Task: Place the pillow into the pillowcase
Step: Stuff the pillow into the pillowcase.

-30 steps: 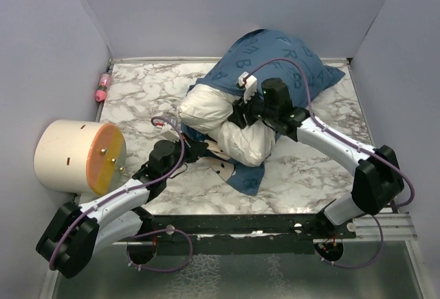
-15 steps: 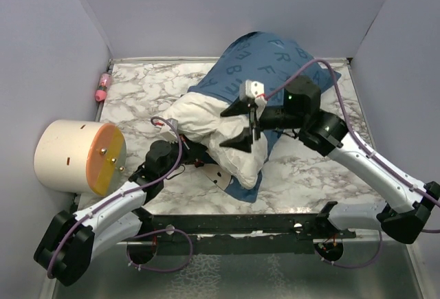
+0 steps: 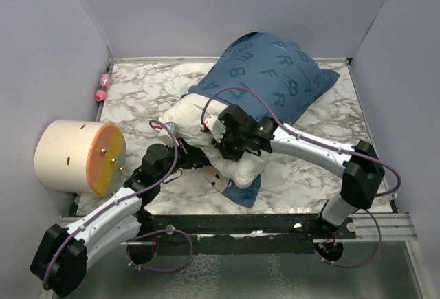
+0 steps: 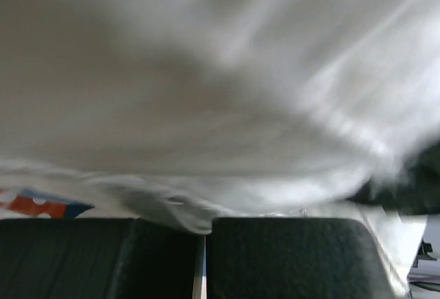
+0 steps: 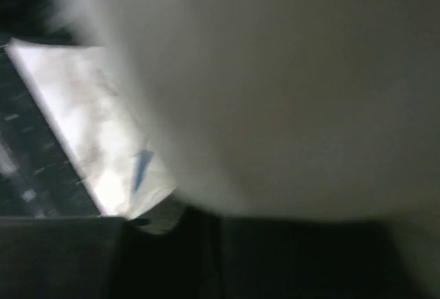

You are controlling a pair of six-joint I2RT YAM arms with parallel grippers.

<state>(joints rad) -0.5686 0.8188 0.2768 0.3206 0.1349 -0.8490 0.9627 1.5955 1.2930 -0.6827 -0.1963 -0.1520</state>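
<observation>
Against the tips of the left gripper [image 3: 191, 154], whose jaws are closed tight, bulges the bare white end of the pillow [image 3: 190, 117]; whether any cloth is pinched between them cannot be told. Beyond the right gripper [image 3: 221, 136], pressed into that white end with its jaw width lost in blur, the pillow's far part sits inside the blue pillowcase [image 3: 271, 62].
</observation>
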